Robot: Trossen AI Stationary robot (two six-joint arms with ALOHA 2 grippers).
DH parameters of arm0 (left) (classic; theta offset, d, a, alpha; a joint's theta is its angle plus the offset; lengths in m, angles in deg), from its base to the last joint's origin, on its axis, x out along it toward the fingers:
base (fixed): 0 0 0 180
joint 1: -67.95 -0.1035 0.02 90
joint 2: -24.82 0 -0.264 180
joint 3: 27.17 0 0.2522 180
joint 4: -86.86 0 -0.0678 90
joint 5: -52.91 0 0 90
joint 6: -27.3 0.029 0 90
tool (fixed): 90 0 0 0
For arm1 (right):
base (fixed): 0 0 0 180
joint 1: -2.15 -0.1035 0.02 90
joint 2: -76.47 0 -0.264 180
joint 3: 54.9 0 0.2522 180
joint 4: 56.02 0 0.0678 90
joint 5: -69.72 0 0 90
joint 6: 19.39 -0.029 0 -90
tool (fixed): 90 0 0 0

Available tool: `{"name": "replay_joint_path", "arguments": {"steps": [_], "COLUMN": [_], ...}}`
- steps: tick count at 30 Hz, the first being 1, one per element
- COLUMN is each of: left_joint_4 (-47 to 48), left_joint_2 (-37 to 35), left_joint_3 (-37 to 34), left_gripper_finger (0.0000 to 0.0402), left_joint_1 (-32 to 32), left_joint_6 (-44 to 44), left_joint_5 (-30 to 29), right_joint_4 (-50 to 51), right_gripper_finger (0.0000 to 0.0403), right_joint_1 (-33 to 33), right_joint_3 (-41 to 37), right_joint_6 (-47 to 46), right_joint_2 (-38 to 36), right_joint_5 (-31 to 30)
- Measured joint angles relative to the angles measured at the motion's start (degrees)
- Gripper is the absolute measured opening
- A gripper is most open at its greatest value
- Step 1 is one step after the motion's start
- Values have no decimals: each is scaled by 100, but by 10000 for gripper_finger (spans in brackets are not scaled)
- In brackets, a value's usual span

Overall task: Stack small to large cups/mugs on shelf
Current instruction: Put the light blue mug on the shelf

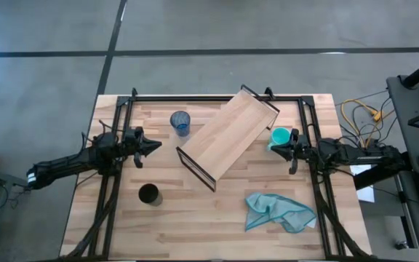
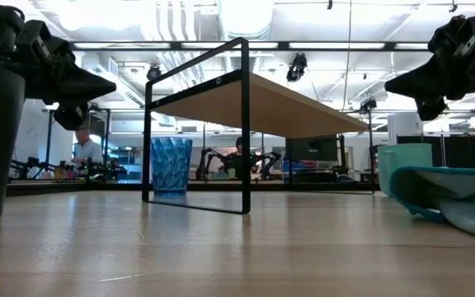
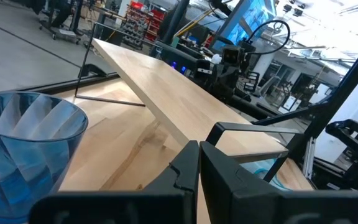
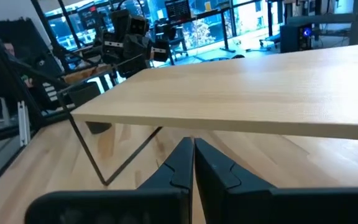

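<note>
The light-wood shelf (image 1: 227, 134) with black wire-frame ends stands slantwise on the table's middle on its wire ends (image 2: 246, 210). The blue tumbler (image 1: 180, 121) stands upright left of it, also in the left wrist view (image 3: 23, 155). The black cup (image 1: 149, 193) stands near the front left. The teal mug (image 1: 280, 136) stands right of the shelf. My left gripper (image 1: 156, 145) is shut and empty above the table, between the tumbler and the black cup. My right gripper (image 1: 273, 148) is shut and empty, right beside the teal mug.
A crumpled teal cloth (image 1: 276, 212) lies on the table at the front right. Black frame rails (image 1: 217, 97) run along the table's far, left and right sides. Bare wood (image 1: 202, 225) shows at the front middle.
</note>
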Motion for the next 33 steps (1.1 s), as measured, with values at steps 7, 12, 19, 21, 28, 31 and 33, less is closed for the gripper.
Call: {"name": "replay_joint_path", "arguments": {"steps": [7, 12, 19, 21, 28, 31, 33], "left_joint_4": [-511, -734, -472, 93, 1266, 1243, 1273], "left_joint_2": [25, 132, 904, 1307, 2761, 3176, 3336], "left_joint_3": [0, 341, 1950, 2647, 4912, 5411, 5619], "left_gripper_finger": [0, 0, 0, 0, 0, 0, 0], "left_joint_1": [-7, 0, 2, 2, 2, 0, 0], "left_joint_6": [-140, -182, 1156, 1497, 1849, 1889, 2172], "left_joint_5": [-458, -506, -411, -409, -404, -406, -410], "right_joint_4": [-465, -887, -114, 517, 2320, 2366, 2280], "right_gripper_finger": [9, 9, 9, 9, 9, 9, 9], "right_joint_1": [-4, -15, -31, -30, -28, -28, -28], "right_joint_3": [-1, 618, 2877, 3689, 6317, 7108, 7596], "right_joint_6": [-305, 356, 1400, 1488, 1353, 1322, 1087], "right_joint_2": [11, 87, 1489, 2178, 4423, 5122, 5562], "right_joint_5": [-39, 215, 218, 218, 224, 222, 222]}}
